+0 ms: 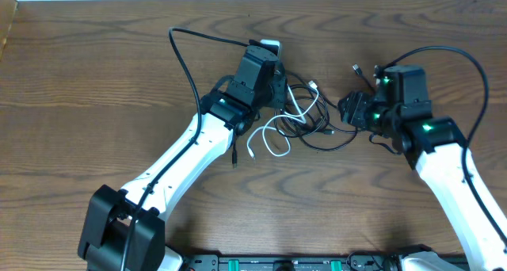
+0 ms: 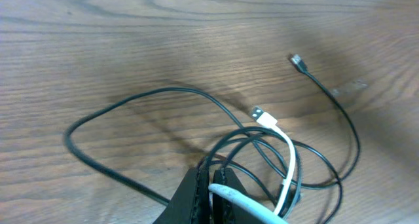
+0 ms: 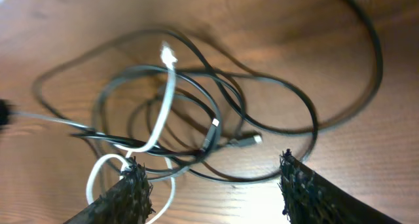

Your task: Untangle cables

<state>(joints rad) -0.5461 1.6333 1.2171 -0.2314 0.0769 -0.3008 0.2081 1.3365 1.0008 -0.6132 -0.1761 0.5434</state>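
Three cords tangled in one heap mid wooden table (image 1: 95, 81): two thin black cables (image 3: 315, 122), one shorter white cable (image 2: 291, 160). Your left gripper (image 2: 211, 179) is clamped tight on the white cable. Right gripper (image 3: 211, 162) gapes wide, holding nothing, at the heap's edge.

Cables (image 2: 290, 160) partly behind left pincer (image 2: 211, 190)

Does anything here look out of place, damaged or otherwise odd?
Nothing looks damaged or spilled. Only the tangle stands out: the white cable threads through loops of the black cables.
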